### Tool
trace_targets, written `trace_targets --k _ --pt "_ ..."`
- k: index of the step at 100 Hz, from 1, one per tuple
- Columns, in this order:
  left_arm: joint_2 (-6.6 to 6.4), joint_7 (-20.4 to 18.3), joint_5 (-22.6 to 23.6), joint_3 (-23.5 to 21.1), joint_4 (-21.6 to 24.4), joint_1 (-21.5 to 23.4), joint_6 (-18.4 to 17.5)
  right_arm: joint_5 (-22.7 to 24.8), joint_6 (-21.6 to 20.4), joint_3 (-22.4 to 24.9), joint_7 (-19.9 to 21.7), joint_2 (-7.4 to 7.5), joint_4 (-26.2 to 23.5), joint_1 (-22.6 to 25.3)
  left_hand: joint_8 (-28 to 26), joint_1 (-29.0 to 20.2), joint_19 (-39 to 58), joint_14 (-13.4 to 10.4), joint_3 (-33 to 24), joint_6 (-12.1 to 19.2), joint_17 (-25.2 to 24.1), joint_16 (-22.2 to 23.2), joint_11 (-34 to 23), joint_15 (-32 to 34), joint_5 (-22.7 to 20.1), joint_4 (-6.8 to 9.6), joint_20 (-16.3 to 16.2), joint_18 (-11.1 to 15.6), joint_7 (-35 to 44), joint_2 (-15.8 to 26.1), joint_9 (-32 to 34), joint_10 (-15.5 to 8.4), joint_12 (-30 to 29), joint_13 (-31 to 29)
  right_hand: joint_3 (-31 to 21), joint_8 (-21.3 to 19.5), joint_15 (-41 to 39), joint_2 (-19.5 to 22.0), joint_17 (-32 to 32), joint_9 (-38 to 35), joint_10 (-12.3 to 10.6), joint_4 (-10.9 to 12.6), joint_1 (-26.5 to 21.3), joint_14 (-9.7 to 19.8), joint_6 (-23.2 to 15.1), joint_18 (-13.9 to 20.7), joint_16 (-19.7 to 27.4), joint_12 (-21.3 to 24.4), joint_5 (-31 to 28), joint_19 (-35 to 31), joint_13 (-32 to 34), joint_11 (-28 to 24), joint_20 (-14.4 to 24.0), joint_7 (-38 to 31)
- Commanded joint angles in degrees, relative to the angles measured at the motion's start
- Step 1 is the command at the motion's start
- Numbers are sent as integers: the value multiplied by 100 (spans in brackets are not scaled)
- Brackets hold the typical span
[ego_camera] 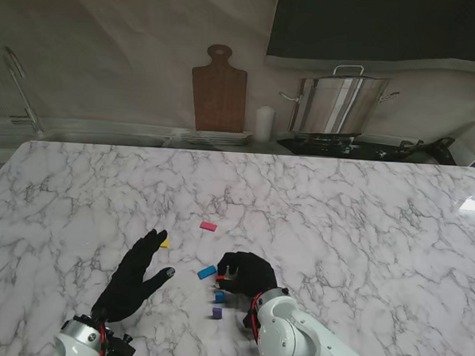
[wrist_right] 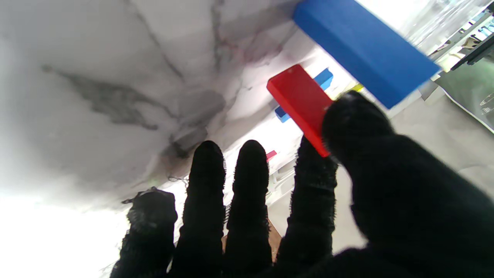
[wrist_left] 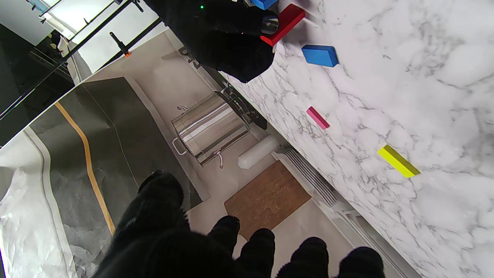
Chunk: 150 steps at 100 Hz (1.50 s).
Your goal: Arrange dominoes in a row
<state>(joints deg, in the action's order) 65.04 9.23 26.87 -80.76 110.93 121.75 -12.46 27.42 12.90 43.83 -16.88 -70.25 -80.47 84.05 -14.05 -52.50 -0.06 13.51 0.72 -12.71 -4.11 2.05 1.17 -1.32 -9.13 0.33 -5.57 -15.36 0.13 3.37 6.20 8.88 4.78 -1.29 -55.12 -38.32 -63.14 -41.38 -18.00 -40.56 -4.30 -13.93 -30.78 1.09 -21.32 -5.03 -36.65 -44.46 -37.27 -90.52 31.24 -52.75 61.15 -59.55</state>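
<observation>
My right hand (ego_camera: 247,275) is shut on a red domino (wrist_right: 301,103), pinched between thumb and forefinger just over the marble table (ego_camera: 339,223); the same red domino (wrist_left: 283,24) shows in the left wrist view. Close beside the right hand stand a blue domino (ego_camera: 218,297) and a purple domino (ego_camera: 216,312), nearer to me. Another blue domino (ego_camera: 207,272) lies flat to its left. A pink domino (ego_camera: 209,226) lies farther off. A yellow domino (ego_camera: 164,243) peeks out by the fingertips of my left hand (ego_camera: 133,278), which is open with fingers spread.
At the back edge stand a wooden cutting board (ego_camera: 219,88), a white candle (ego_camera: 263,123), a stack of plates (ego_camera: 216,137) and a steel pot (ego_camera: 337,103) on a stove. A tap (ego_camera: 19,87) is at the far left.
</observation>
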Motion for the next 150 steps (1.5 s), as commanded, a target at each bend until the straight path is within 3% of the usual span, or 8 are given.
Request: trace_targets --k 1,24,57,67,82,118,134,150 --pt "10 -71 2 17 11 17 -3 11 43 -6 28 5 0 25 79 -104 -68 -28 12 37 21 -120 46 -58 148 1 -10 29 -94 7 -136 -41 -82 163 17 30 82 -147 19 181 -98 24 240 -4 89 240 -42 -23 163 -169 -141 -217 137 40" --pt "10 -68 2 18 12 17 -4 18 52 -6 31 6 -7 26 77 -109 -68 -30 11 32 21 -120 46 -57 147 2 -9 29 -92 5 -136 -36 -83 162 -10 -44 95 -62 47 284 -67 96 460 -7 445 263 -43 -16 269 -159 -210 -221 159 170" --pt "9 -71 4 19 10 18 -2 20 45 0 17 5 -16 40 77 -109 -68 -30 9 36 21 -120 47 -58 148 3 -9 29 -94 8 -137 -41 -83 163 -48 -83 155 19 86 430 -22 211 581 -11 648 277 -27 15 342 -146 -321 -184 181 431" --pt "9 -73 5 19 10 19 -3 25 35 14 13 8 -33 52 78 -105 -68 -32 12 36 21 -120 47 -58 149 2 -9 29 -95 8 -137 -40 -83 162 -64 -105 189 70 110 476 -2 331 687 -15 736 285 -16 45 348 -137 -357 -160 198 631" --pt "8 -74 7 19 10 20 -5 36 16 39 0 12 -56 66 79 -111 -68 -33 9 35 21 -120 48 -57 148 3 -8 29 -95 7 -137 -36 -85 162 -68 -352 239 205 152 560 -1 761 973 -8 886 292 -7 69 411 -118 -427 -146 224 915" --pt "8 -72 14 15 5 20 -14 85 -7 155 -41 32 -246 153 80 -105 -68 -28 11 37 21 -121 47 -58 147 3 -8 29 -94 9 -137 -41 -85 163 163 -417 455 371 235 742 35 754 1196 -3 1005 285 84 151 573 -80 -546 11 237 1162" --pt "10 -62 21 9 10 24 -15 153 4 301 11 82 -510 269 76 -108 -68 -27 7 43 21 -121 46 -58 147 4 -7 26 -91 13 -137 -37 -84 163 329 -332 933 524 440 836 81 779 1223 16 1134 145 316 370 682 109 -582 336 59 1494" --pt "11 -59 17 8 8 23 -11 271 -29 502 76 153 -894 456 71 -107 -68 -26 9 46 21 -121 44 -58 147 4 -8 25 -90 10 -135 -39 -80 163 505 -39 1624 673 751 782 182 809 1180 5 1296 -186 644 772 713 535 -479 868 -570 1948"
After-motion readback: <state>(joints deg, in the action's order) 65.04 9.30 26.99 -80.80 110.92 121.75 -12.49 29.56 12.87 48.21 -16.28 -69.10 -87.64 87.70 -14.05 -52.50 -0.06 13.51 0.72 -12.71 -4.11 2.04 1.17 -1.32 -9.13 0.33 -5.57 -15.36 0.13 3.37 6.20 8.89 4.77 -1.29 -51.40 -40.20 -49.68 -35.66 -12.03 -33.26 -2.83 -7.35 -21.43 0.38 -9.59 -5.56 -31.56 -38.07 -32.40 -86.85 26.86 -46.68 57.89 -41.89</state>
